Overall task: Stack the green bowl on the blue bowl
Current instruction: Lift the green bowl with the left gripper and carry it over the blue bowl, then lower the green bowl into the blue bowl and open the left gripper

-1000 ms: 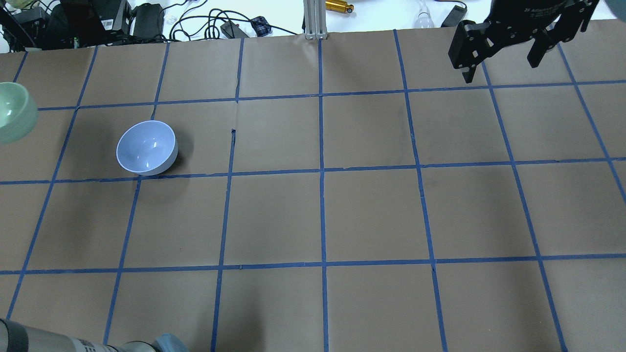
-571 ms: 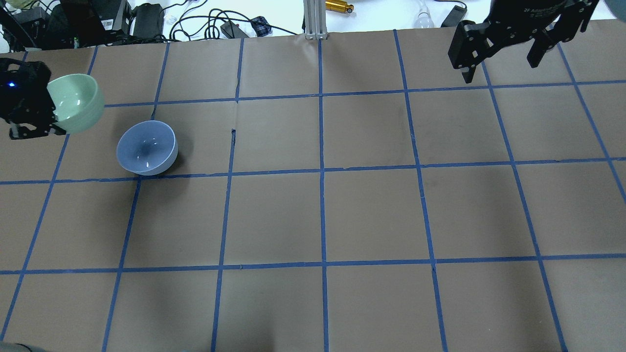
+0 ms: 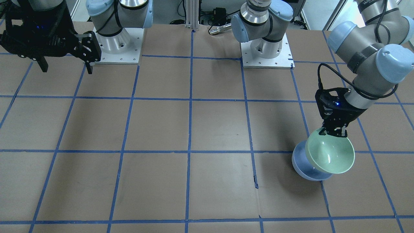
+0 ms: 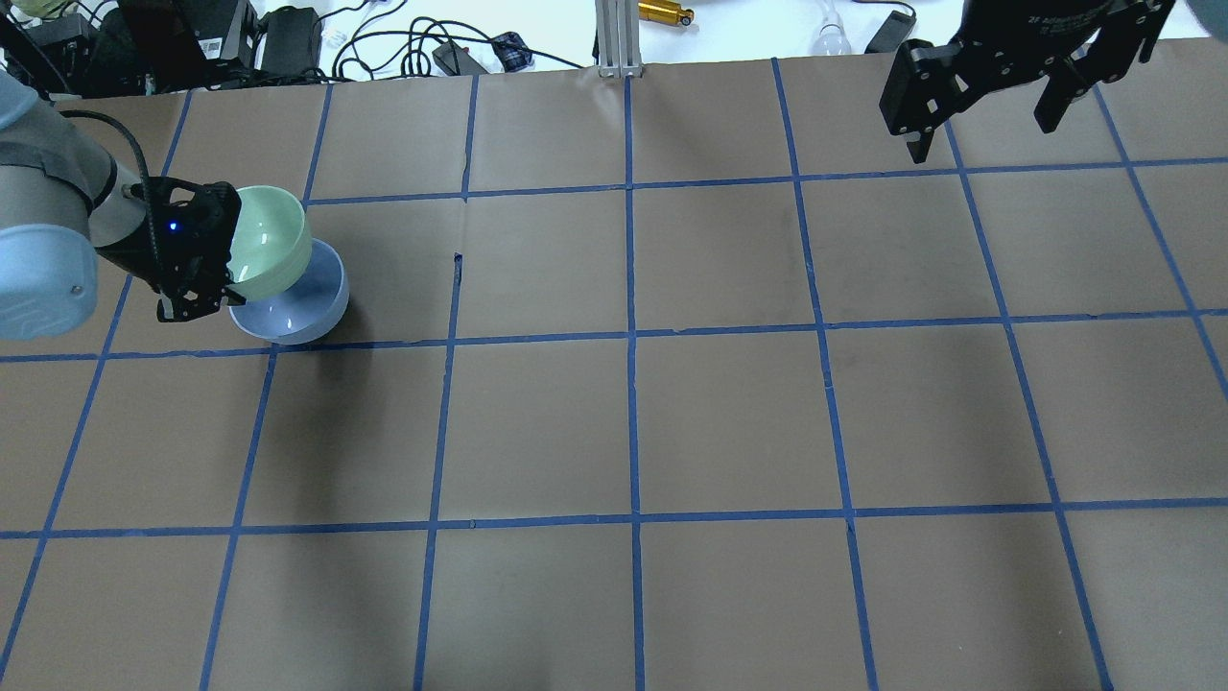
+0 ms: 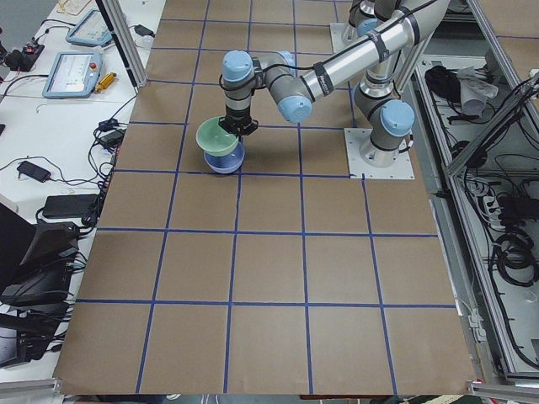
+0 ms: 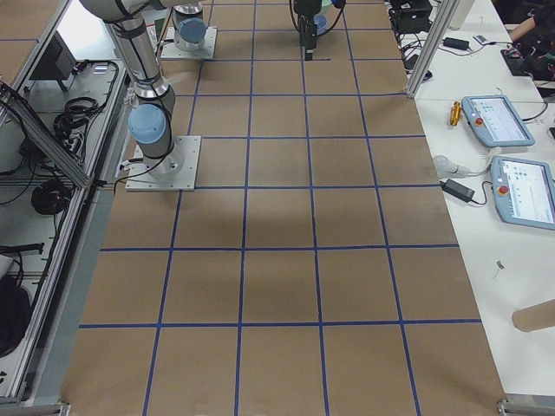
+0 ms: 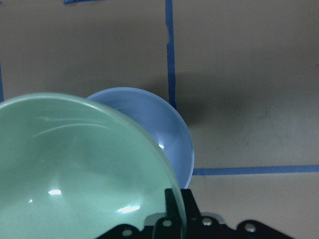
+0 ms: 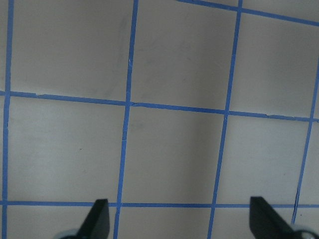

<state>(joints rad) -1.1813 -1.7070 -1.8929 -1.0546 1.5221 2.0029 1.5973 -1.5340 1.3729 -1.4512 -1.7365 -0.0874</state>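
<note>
My left gripper (image 4: 228, 278) is shut on the rim of the green bowl (image 4: 271, 241), a pale mint bowl held tilted in the air. The bowl hangs over and partly covers the blue bowl (image 4: 305, 312), which stands on the brown table. In the front-facing view the green bowl (image 3: 330, 152) overlaps the blue bowl (image 3: 302, 165) below the left gripper (image 3: 334, 132). The left wrist view shows the green bowl (image 7: 75, 169) in front of the blue bowl (image 7: 159, 134). I cannot tell if the bowls touch. My right gripper (image 4: 983, 115) is open and empty, high at the far right.
The table is brown paper with a blue tape grid (image 4: 630, 336). Cables and boxes (image 4: 192, 38) lie beyond the far edge. An aluminium post (image 4: 614, 38) stands at the far middle. The robot bases (image 3: 265, 48) sit at the near edge.
My left gripper has carried the green bowl rightward and toward the blue bowl, from the far left edge to over it. The right arm has not moved.
</note>
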